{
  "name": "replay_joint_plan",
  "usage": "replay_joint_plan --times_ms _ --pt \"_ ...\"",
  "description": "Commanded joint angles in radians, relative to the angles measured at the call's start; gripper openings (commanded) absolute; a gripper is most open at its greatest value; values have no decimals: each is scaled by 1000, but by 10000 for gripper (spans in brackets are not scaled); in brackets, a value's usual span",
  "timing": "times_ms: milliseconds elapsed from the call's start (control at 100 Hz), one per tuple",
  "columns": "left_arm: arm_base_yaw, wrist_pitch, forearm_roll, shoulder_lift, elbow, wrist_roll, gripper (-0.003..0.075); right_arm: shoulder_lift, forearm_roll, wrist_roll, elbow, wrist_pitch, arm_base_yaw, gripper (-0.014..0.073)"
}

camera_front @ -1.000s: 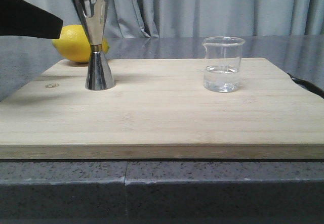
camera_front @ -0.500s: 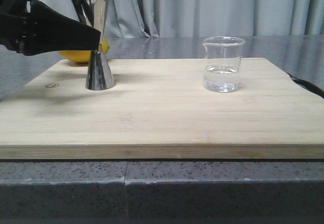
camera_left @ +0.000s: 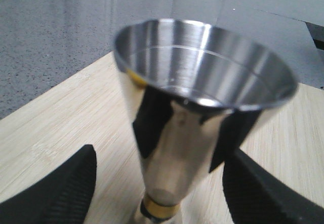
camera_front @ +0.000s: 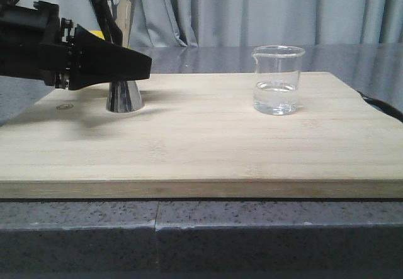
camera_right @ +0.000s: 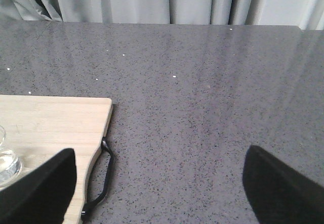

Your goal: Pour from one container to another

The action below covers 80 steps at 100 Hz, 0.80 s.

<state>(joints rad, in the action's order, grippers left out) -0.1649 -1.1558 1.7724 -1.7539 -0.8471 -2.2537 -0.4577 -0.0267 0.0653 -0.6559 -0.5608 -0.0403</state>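
Note:
The steel jigger [camera_front: 124, 93] stands upright at the back left of the bamboo board [camera_front: 201, 147]. My left gripper [camera_front: 141, 65] reaches in from the left at its waist height and covers its middle. In the left wrist view the jigger [camera_left: 192, 113] rises between the two black fingers [camera_left: 61, 188], with board showing on both sides, so the left gripper [camera_left: 162, 183] is open and not touching it. The glass beaker [camera_front: 277, 80], holding some clear liquid, stands at the back right. My right gripper [camera_right: 159, 183] hangs open over grey counter, the beaker [camera_right: 6, 161] at its edge.
A yellow lemon [camera_front: 96, 33] lies behind the jigger, almost wholly hidden by my left arm. The board has a black loop handle [camera_right: 104, 176] at its right end. Grey stone counter [camera_right: 202, 82] surrounds the board, with curtains behind.
My left gripper has travelled rightward from the left edge until its fingers straddle the jigger, covering the lemon. Jigger and beaker have not moved.

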Motion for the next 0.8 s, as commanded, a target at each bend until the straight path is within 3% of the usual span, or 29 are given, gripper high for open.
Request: replay_joint_plan --times_ms 0,130,540,790 --pt "-5 -85 76 37 -26 -5 481 -14 0 11 -34 70 -7 606" --pt "-5 -107 76 37 -26 -5 465 -14 0 11 -34 70 -7 606" --pt "-5 -112 76 37 -26 -5 247 -14 0 11 -34 70 -7 606" --pt "-5 -112 76 37 -26 -5 202 -14 0 11 -34 70 -7 606"
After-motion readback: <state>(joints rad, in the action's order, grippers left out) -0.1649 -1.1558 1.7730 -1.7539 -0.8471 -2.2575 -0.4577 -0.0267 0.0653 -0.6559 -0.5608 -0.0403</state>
